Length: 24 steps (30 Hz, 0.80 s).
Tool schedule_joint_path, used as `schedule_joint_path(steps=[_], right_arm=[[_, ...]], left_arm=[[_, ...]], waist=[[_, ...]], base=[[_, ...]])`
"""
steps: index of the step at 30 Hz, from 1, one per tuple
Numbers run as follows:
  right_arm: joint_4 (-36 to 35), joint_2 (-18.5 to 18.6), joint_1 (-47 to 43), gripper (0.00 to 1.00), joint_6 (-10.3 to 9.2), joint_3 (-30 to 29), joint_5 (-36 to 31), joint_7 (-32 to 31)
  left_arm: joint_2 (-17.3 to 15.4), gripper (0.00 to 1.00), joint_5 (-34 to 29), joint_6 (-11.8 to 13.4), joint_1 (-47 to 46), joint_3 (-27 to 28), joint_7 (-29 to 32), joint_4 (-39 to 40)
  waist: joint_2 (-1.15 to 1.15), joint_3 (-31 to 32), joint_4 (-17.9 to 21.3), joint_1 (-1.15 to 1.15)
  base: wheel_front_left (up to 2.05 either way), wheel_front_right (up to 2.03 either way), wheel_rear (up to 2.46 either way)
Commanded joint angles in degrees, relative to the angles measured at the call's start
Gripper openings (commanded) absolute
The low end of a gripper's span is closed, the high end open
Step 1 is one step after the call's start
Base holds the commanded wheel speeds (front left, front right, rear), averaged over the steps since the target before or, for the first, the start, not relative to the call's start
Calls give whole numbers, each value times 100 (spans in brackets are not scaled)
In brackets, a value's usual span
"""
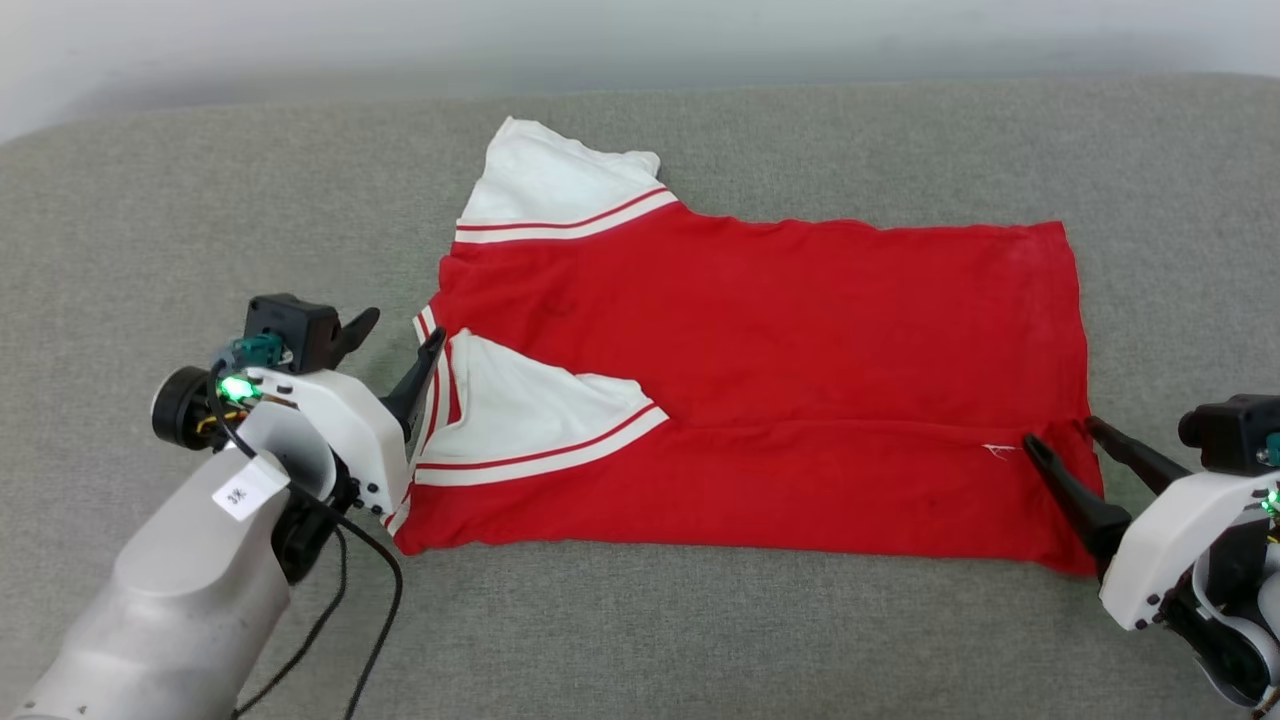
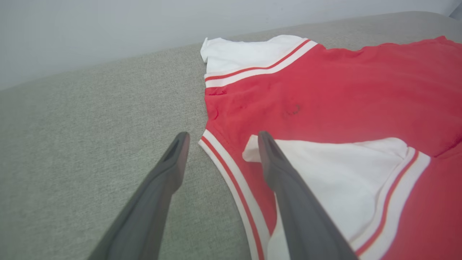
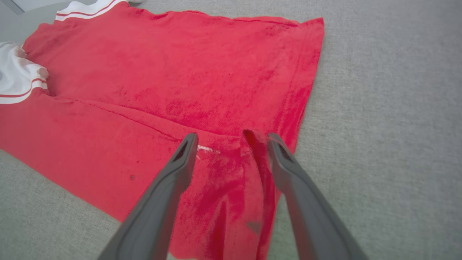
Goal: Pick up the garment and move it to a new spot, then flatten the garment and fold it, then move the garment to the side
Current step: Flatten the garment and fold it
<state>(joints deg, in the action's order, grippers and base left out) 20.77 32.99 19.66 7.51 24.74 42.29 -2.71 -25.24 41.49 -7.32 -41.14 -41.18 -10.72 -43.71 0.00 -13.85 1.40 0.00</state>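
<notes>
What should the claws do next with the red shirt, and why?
Probably keep both at the near side and close them. The left claw and right claw are open, the T-shirt has its near side folded over, its far sleeve spread out.

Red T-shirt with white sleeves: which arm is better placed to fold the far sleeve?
Likely the left end effector: it sits at the collar end of the red T-shirt, near the far white sleeve; the right end effector is at the hem.
</notes>
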Motion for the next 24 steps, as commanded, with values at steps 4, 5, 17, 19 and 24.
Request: schedule_joint_path(steps=[4,5,17,19,24], right_arm=[[-140,43,-218,100,-5,-147,-31,29],[-163,44,-255,100,-5,-187,-48,18],[-380,-85,-450,100,-5,-426,-187,-218],[-393,-107,-441,100,-5,-428,-182,-239],[-388,-157,-385,100,-5,-420,-161,-263]], left_arm=[[-214,100,72,-10,-207,-161,413,282],[-262,100,121,-9,-243,-197,569,370],[-792,100,1427,-10,-586,-636,4340,1328],[-870,100,1568,-10,-537,-726,4722,1433],[-984,100,1838,-11,-339,-796,5175,1593]], waist=[[0,206,-113,0],[0,231,-132,0],[0,373,-220,0],[0,365,-197,0],[0,319,-106,0]], base=[[0,0,0],[0,0,0],[0,0,0],[0,0,0],[0,0,0]])
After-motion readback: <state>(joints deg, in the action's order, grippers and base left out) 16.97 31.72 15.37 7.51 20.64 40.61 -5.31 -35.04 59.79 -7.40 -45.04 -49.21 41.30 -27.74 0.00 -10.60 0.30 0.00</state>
